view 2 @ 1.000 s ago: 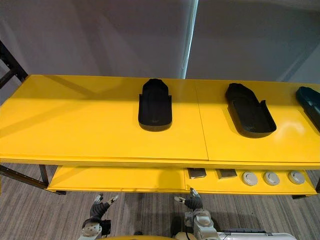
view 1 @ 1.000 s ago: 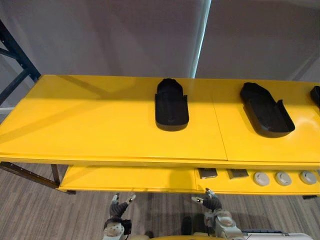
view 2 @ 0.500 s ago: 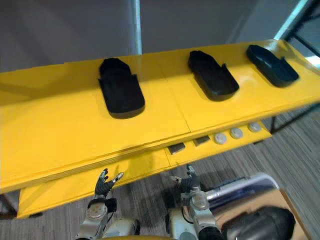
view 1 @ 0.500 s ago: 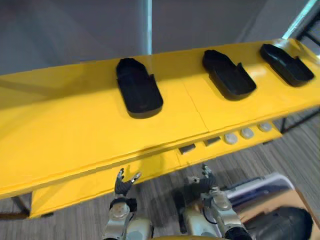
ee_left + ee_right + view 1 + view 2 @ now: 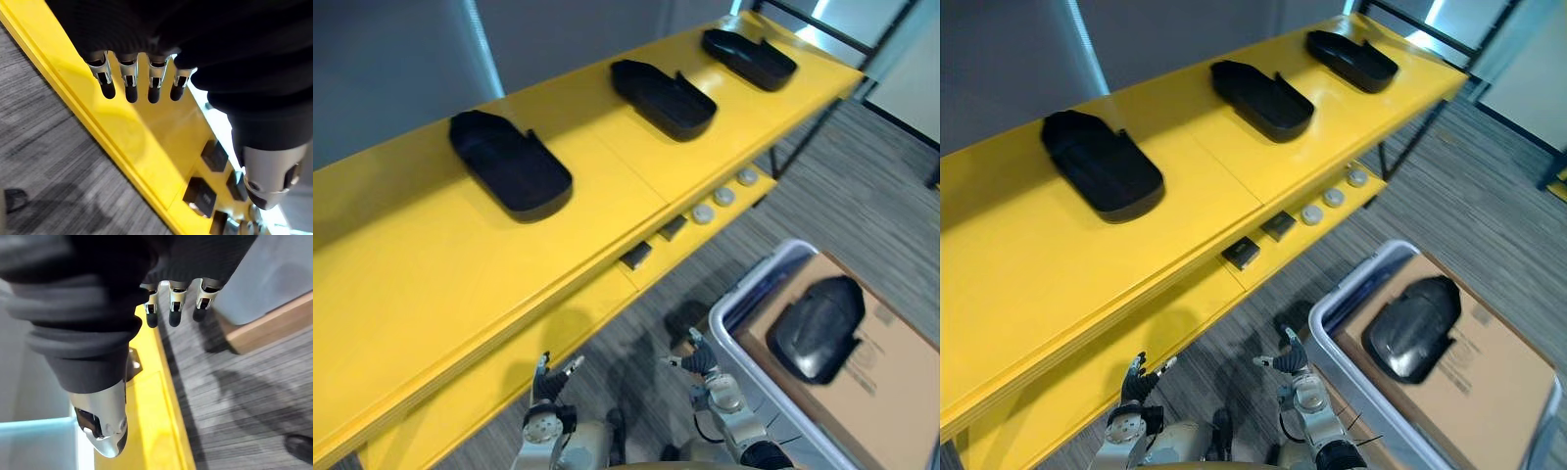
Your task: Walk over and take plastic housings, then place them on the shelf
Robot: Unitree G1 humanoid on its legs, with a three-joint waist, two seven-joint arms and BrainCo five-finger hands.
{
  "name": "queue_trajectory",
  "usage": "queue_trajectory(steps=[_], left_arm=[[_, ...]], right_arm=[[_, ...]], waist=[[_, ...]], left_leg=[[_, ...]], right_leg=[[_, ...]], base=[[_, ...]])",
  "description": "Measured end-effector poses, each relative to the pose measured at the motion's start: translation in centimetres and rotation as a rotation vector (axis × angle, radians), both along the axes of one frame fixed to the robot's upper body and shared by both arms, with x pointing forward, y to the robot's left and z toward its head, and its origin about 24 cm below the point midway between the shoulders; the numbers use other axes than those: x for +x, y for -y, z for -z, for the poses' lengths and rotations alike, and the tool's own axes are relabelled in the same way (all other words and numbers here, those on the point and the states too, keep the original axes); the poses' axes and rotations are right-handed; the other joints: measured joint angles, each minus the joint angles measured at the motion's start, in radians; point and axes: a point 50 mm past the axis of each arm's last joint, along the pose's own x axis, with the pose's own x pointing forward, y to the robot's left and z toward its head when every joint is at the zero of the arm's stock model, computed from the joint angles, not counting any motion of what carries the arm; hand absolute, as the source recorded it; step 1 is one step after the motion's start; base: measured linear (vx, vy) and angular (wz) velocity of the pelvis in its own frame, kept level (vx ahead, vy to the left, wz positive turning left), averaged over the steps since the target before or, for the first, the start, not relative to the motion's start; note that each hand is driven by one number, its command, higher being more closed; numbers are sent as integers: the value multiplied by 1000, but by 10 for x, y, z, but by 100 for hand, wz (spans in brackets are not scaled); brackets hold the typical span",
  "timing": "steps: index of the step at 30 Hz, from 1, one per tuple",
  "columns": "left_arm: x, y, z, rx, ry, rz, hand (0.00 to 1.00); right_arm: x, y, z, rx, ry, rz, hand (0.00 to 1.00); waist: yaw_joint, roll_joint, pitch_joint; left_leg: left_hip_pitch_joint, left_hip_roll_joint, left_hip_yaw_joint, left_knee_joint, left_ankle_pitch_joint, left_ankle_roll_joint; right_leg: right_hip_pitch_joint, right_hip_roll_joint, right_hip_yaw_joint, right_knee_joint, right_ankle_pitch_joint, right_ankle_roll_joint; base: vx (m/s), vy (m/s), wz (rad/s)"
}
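Three black plastic housings lie in a row on the yellow shelf's top board: one at the left, one in the middle, one at the far right. A fourth black housing rests on brown cardboard inside a grey bin on the floor at the lower right. My left hand hangs low in front of the shelf's lower board, fingers straight and holding nothing. My right hand hangs beside the bin's near corner, also open and empty, fingers relaxed.
The lower yellow board carries at least four dark blocks and three round grey parts. A dark rack frame stands past the shelf's right end. Grey carpet stretches to the right of the shelf.
The camera has swung right and down: the shelf now runs slantwise, and the fourth housing in the grey bin has come fully into view. Both hands still hang open and empty.
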Motion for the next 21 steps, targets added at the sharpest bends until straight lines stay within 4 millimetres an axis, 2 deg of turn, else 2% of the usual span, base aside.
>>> queue_trajectory(steps=[1, 3, 7, 9, 10, 12, 14, 15, 16, 17, 18, 19, 21], left_arm=[[-3, -1, 3, -2, -22, -2, 0], [-10, -3, 8, -3, -50, -13, 0], [-20, -5, 12, -16, -81, -33, 0], [-30, -7, 16, -17, -112, -49, 0], [-30, -7, 16, -16, -115, -50, 0], [-31, -11, 16, -13, -117, -66, 0], [-28, -19, 14, 2, -112, -78, 0], [-27, -24, 13, 15, -110, -84, 0], [-26, -27, 12, 22, -107, -81, 0], [-23, -31, 10, 37, -100, -74, 0], [-18, -33, 9, 46, -92, -66, 0], [-17, -34, 8, 48, -88, -65, 0], [-11, -30, 7, 39, -78, -58, 0]], right_arm=[[-4, 7, 4, -7, -21, 27, 0], [-13, 21, 9, -19, -46, 78, 0], [-31, 41, 17, -8, -91, 186, 0], [-37, 52, 19, -4, -104, 254, 0], [-37, 55, 19, -6, -101, 271, 0], [-35, 61, 17, 8, -90, 325, 0], [-33, 61, 16, 23, -84, 349, 0], [-31, 60, 16, 30, -81, 351, 0], [-31, 60, 15, 31, -80, 351, 0], [-32, 59, 16, 32, -83, 352, 0], [-34, 61, 17, 27, -90, 355, 0], [-34, 62, 17, 25, -89, 355, 0], [-34, 63, 17, 26, -88, 358, 0]], waist=[[-4, 10, -3], [-5, 27, -14], [-16, 33, -15], [-35, 45, -21], [-36, 49, -20], [-35, 66, -17], [-44, 70, -17], [-54, 68, -17], [-57, 66, -16], [-63, 54, -18], [-61, 55, -17], [-61, 59, -18], [-63, 71, -17]], left_leg=[[1, 2, -13, -2, 22, -30], [26, 1, -49, -46, 38, -40], [81, 17, 16, -145, 55, -63], [92, 39, 90, -160, 47, -77], [95, 47, 117, -164, 41, -85], [114, 81, 224, -179, 38, -85], [119, 106, 280, -175, 30, -93], [119, 124, 311, -163, 28, -96], [117, 132, 322, -148, 28, -96], [118, 138, 328, -117, 29, -94], [119, 149, 301, -96, 29, -94], [119, 157, 274, -91, 29, -94], [117, 202, 237, -73, 10, -126]], right_leg=[[-1, 1, 20, -22, 25, -9], [-8, 12, 65, -43, 46, -14], [-25, 25, 122, -61, 65, -32], [-50, 29, 129, -56, 73, -46], [-58, 18, 100, -49, 75, -56], [-95, -70, -150, 1, 83, -95], [-92, -112, -312, 0, 105, -128], [-93, -124, -370, -2, 117, -127], [-92, -126, -383, -6, 127, -115], [-91, -126, -373, -18, 182, -89], [-91, -116, -355, -17, 197, -42], [-89, -103, -348, -20, 196, -42], [-72, -57, -344, -50, 188, -51]], base=[[-171, -66, -62], [-179, -78, -76], [-124, -39, -70], [-84, -43, -91], [-49, -34, -120], [-27, -7, -141], [23, -30, -116], [58, -64, -94], [87, -103, -78], [107, -135, -60], [89, -114, -56], [122, -184, -47], [148, -201, -30]])
